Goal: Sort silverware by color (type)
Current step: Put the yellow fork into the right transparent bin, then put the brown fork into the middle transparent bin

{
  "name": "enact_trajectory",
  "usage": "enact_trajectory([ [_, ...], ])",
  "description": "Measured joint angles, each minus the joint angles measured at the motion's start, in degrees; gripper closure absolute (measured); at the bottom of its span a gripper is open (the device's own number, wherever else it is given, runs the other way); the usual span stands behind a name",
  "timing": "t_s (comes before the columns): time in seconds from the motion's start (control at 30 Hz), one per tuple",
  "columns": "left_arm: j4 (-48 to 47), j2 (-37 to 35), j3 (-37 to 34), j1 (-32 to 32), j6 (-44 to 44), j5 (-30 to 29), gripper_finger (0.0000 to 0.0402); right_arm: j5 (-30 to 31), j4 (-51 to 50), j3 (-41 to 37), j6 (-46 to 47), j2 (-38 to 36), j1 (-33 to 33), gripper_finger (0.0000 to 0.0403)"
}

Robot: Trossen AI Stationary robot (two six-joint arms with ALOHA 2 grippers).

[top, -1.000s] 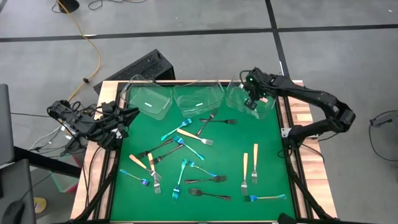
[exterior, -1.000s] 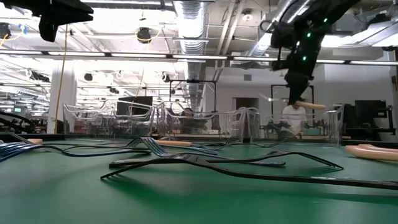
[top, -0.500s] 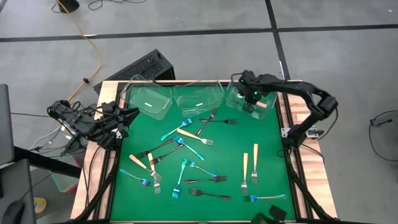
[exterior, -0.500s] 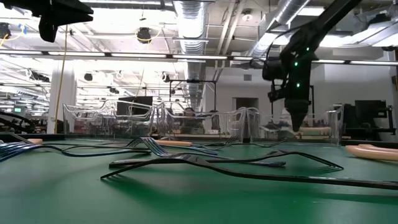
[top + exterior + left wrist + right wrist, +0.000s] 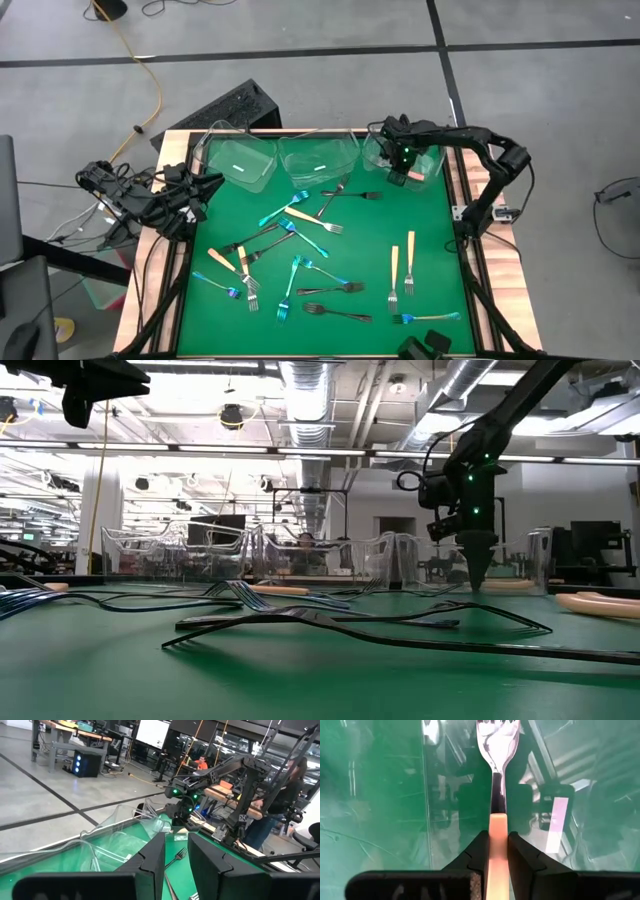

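Forks (image 5: 300, 255) of all three kinds mostly lie scattered on the green bench (image 5: 430, 215), so sorting has barely begun, while the right gripper (image 5: 405, 172), fingers pinching a cream-handled fork (image 5: 496, 780), lowers it into the rightmost clear tub (image 5: 378, 150); the left gripper (image 5: 205, 185) waits at the bench's left edge, fingers slightly parted, empty.

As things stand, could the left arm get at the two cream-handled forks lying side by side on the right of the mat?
Probably not easily: the left gripper waits at the mat's far left edge, and the cream-handled forks lie across the mat, nearer the right arm. Nothing blocks the way.
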Motion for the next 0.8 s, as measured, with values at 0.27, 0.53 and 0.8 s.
enact_trajectory([
  [0.27, 0.0, 0.0, 0.0, 0.0, 0.0, 0.0, 0.0333, 0.5, -0.1, 0.0, 0.0, 0.0, -0.3, 0.0326],
  [0.53, 0.0, 0.0, 0.0, 0.0, -0.7, 0.0, 0.0333, 0.8, -0.2, -0.1, 0.1, 0.1, -0.3, 0.0289],
  [0.8, 0.0, 0.0, 0.0, 0.0, -0.7, 0.0, 0.0333, 0.8, -0.2, -0.2, 0.2, -0.3, -0.3, 0.0233],
])
